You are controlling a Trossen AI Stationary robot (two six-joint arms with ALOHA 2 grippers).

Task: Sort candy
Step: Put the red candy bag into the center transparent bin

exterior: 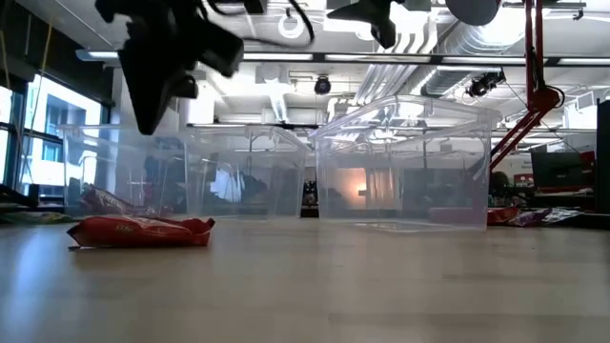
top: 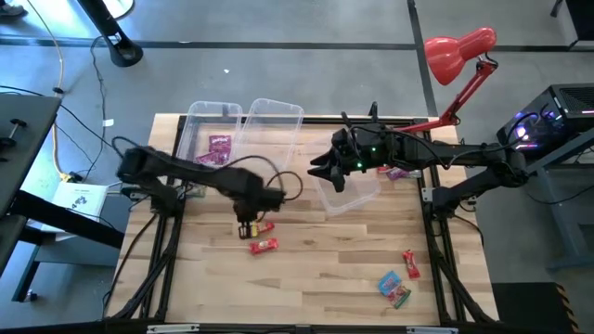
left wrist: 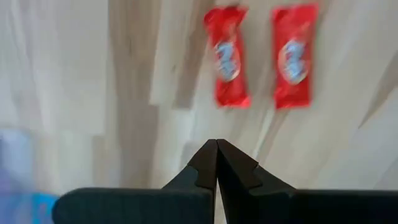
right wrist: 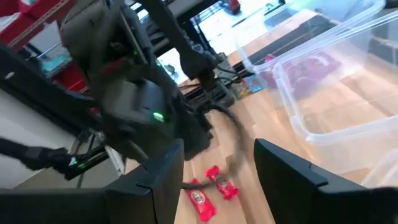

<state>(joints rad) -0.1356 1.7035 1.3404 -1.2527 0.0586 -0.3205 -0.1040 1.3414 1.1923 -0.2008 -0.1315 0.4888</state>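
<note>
Nearest the low camera lies a red candy bar [exterior: 141,231], flat on the wooden table [exterior: 381,295], with the clear bins [exterior: 405,162] standing behind it; the left wrist view shows what that view hides — two red bars side by side [left wrist: 227,57] and [left wrist: 292,55], just beyond the left gripper [left wrist: 216,163], whose fingers are pressed together on nothing.

Seen from above, the left gripper [top: 247,225] hangs over that pair [top: 263,237] near the table's middle; the right gripper [top: 327,170] hovers at the edge of the near-side bin [top: 351,193], fingers spread and empty, as the right wrist view confirms — its two fingers [right wrist: 163,177] stand well apart with the two red bars on the table seen between them.

By my reading the sort is barely begun; the left bin [top: 209,139] holds a few magenta-pink packets [top: 218,146], the middle bin [top: 269,134] looks empty, and I cannot tell what, if anything, sits in the third. Left to do: the two red bars, another red piece [top: 410,264] and blue-green packets [top: 393,287] near the right front corner, and several candies [top: 397,173] lying partly under the right arm.

Only the high view shows those corner pieces; the right wrist view shows the pink packets [right wrist: 314,71] through the bin wall.
</note>
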